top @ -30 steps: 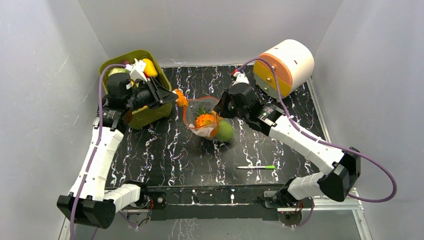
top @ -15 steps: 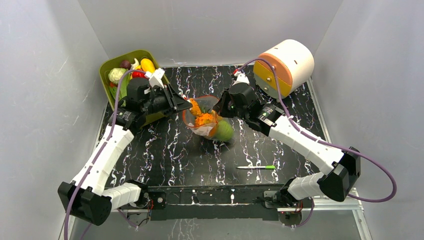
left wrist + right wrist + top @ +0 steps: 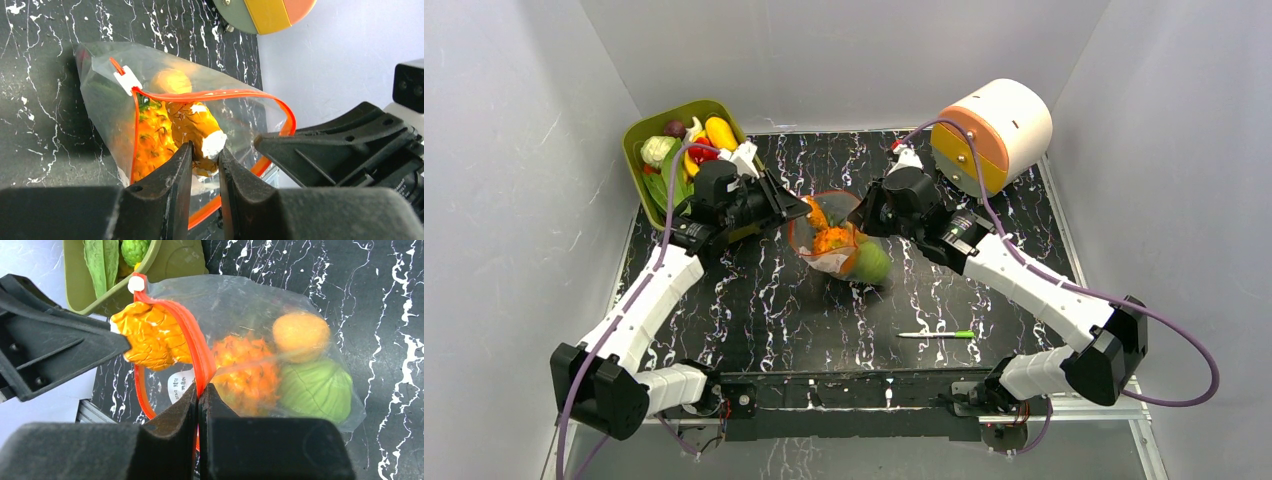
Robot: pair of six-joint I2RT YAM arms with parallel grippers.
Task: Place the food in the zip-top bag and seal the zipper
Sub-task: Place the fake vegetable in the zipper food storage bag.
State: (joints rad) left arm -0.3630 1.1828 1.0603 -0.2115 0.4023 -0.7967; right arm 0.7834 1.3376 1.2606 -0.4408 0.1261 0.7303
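The clear zip-top bag (image 3: 839, 240) stands open mid-table, its red zipper (image 3: 215, 94) forming a loop with a white slider (image 3: 125, 80). Inside lie an orange pineapple (image 3: 247, 372), a green cabbage (image 3: 312, 390) and a round orange piece (image 3: 300, 335). My left gripper (image 3: 204, 150) is shut on an orange knobbly food piece (image 3: 192, 122) and holds it at the bag's mouth; it also shows in the right wrist view (image 3: 150, 340). My right gripper (image 3: 199, 390) is shut on the zipper edge (image 3: 202, 365) and holds the mouth up.
A green bin (image 3: 646, 135) of more toy food stands at the back left. A white and orange cylinder (image 3: 989, 130) lies at the back right. A thin green-and-white pen (image 3: 936, 334) lies near the front.
My left gripper lowered the orange piece a little at the bag's mouth. The right gripper kept its hold on the zipper edge.
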